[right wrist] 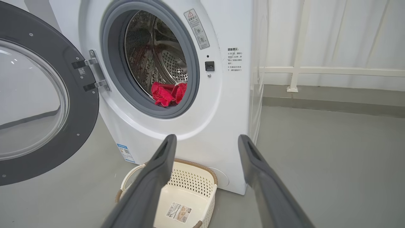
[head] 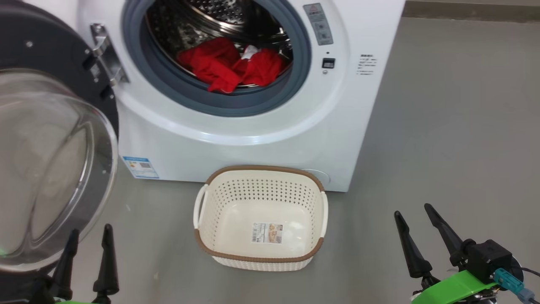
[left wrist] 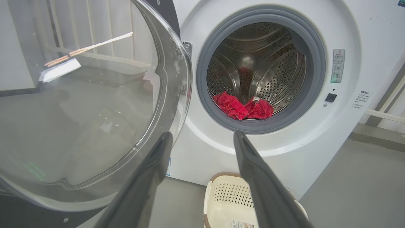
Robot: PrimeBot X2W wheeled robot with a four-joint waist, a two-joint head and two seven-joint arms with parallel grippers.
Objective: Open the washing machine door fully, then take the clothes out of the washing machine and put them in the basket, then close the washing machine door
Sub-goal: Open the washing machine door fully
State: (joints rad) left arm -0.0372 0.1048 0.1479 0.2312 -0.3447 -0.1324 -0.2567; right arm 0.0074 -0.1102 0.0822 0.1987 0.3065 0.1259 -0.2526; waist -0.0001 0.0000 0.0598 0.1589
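Nearest the robot, the left pincer [head: 90, 230] sits at the lower left with its two dark fingers spread and nothing between them. It is just beside the lower edge of the washing machine door [head: 55, 169], and whether it touches the glass cannot be told. At the lower right, the right pincer [head: 412, 210] is likewise spread and empty, hanging over the bare grey floor [head: 443, 147], well apart from everything else. Between the two and a little farther off, the cream basket [head: 261, 168] stands upright on the floor just in front of the washing machine [head: 253, 147], holding only a sticker [head: 267, 232] on its bottom. The door is swung wide open to the left on its metal hinge [head: 105, 55], its clear bowl bulging toward the robot. Beyond the basket, the grey rubber gasket [head: 303, 55] rings the open mouth. Farthest in, the red clothes [head: 232, 65] lie bunched on the bottom of the perforated steel drum [head: 219, 17], close behind the gasket's lower lip, with a white patch showing.
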